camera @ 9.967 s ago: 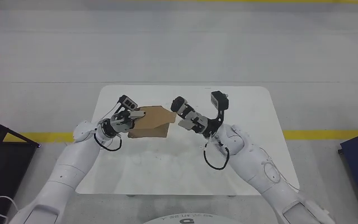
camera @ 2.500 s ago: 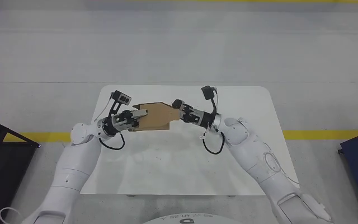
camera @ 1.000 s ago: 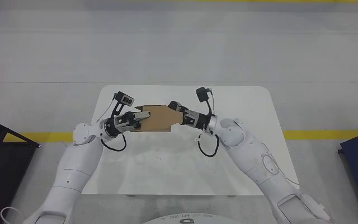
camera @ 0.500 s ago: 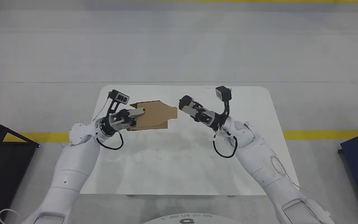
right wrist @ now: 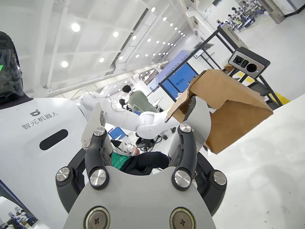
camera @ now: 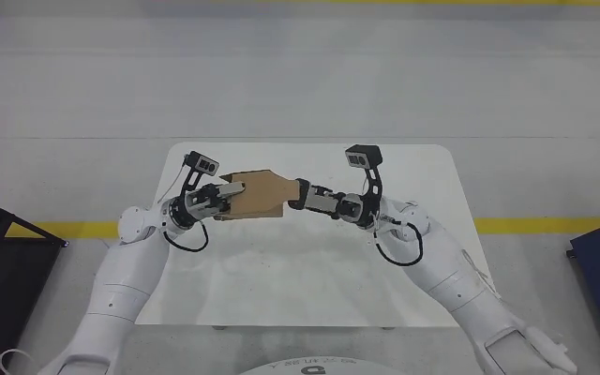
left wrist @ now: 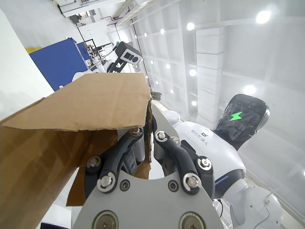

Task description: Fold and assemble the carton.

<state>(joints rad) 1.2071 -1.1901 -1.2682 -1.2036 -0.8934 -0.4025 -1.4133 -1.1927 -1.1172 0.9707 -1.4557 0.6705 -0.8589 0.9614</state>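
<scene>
white counter [camera: 309, 281] lies nearest you. farther out, your left gripper [camera: 230, 190] has its fingers clamped on one end of the brown carton [camera: 262, 192], over the counter's far left part; your right gripper [camera: 299, 196] holds its fingers apart, one touching the opposite end flap.

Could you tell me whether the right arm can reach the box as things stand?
Probably yes: the right pincer is open at the end flap of the box with nothing between, while the left pincer grips the other end.
</scene>
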